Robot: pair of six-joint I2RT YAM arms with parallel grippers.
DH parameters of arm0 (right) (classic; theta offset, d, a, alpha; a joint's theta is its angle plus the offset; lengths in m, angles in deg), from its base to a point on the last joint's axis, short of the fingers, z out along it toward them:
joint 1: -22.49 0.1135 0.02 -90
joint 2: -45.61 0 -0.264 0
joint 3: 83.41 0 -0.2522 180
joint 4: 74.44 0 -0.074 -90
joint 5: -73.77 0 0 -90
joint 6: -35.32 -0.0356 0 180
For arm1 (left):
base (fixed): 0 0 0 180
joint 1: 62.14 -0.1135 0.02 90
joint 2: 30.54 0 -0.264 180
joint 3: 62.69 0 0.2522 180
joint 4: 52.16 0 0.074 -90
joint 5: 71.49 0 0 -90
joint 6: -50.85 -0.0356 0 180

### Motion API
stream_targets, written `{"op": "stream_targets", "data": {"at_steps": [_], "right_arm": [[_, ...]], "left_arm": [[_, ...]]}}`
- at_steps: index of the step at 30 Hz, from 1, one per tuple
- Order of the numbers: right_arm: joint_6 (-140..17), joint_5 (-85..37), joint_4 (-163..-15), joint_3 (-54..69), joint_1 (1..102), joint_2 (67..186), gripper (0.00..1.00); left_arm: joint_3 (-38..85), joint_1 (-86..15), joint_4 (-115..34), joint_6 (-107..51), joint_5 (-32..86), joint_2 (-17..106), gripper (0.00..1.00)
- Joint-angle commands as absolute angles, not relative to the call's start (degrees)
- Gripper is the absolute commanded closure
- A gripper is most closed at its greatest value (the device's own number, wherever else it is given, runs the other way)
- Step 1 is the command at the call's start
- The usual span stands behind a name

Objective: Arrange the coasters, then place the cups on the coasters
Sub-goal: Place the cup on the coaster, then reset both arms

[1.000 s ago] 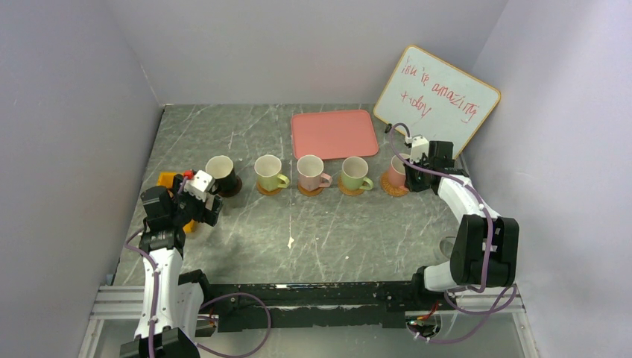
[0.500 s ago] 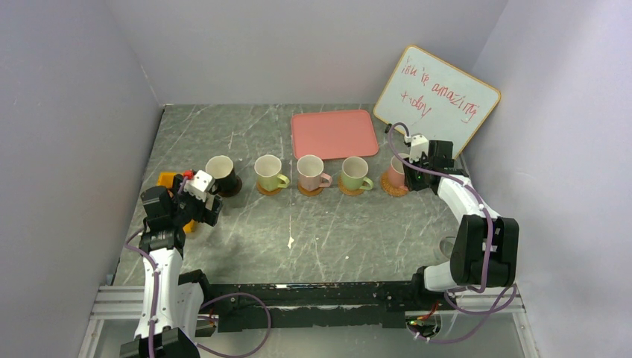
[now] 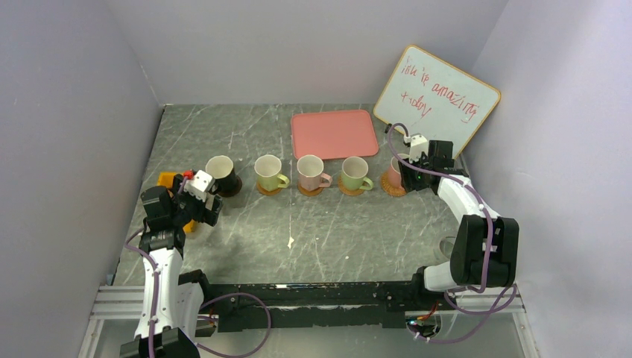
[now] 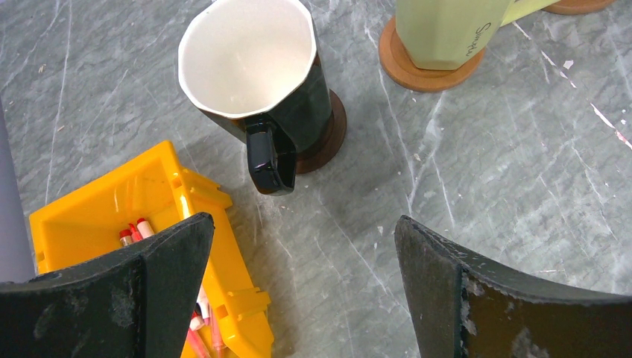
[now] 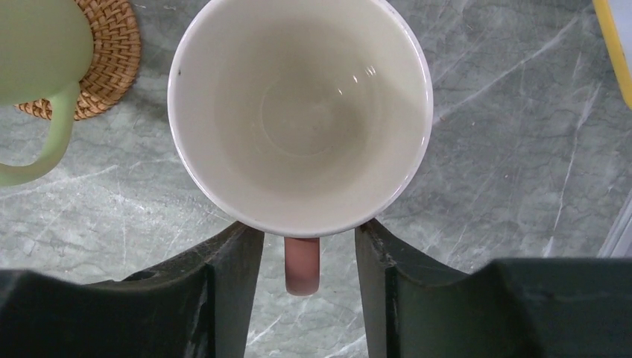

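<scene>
Right claw [image 5: 305,246] unclenched astride the handle of pink cup [image 5: 298,112], cup dead ahead on coaster [image 3: 389,189]; left claw [image 4: 302,231] wide open.

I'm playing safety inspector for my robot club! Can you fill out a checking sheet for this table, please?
Surface: grey marbled table, one white fleck near the middle.
Job's things: five cups in a row, each on one of the coasters.
Clutter: yellow bin of pens; bare pink tray.
Grippers: left gripper open, holding nothing; right gripper open astride the end pink cup's handle, gaps either side.
Cables: purple cables along both arms.
Surroundings: pale walls; whiteboard leaning at back right.
</scene>
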State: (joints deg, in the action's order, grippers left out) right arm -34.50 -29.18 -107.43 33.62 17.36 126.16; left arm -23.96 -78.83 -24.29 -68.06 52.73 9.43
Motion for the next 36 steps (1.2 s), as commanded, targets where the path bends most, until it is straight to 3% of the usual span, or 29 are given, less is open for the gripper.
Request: {"op": "stream_targets", "data": {"at_steps": [1,5,10,27,36], "right_arm": [[-33.3,-29.5,-106.8,32.6,17.6,124.4,0.45],[-32.8,-29.3,-107.6,32.2,17.6,124.0,0.34],[-30.8,-29.5,-111.0,31.1,17.5,122.4,0.01],[-29.1,-26.7,-119.4,33.3,17.5,101.3,0.0],[-31.5,-27.8,-121.7,34.7,17.5,89.0,0.0]], "left_arm": [[-23.5,-79.1,-25.6,-68.9,53.4,9.5,0.04],[-23.5,-79.1,-25.6,-68.9,53.4,9.4,0.04],[-23.5,-79.1,-25.6,-68.5,53.4,9.4,0.04],[-19.6,-79.1,-22.8,-70.7,49.1,8.3,0.04],[-18.8,-79.1,-15.3,-72.9,48.3,-0.7,0.04]]}}
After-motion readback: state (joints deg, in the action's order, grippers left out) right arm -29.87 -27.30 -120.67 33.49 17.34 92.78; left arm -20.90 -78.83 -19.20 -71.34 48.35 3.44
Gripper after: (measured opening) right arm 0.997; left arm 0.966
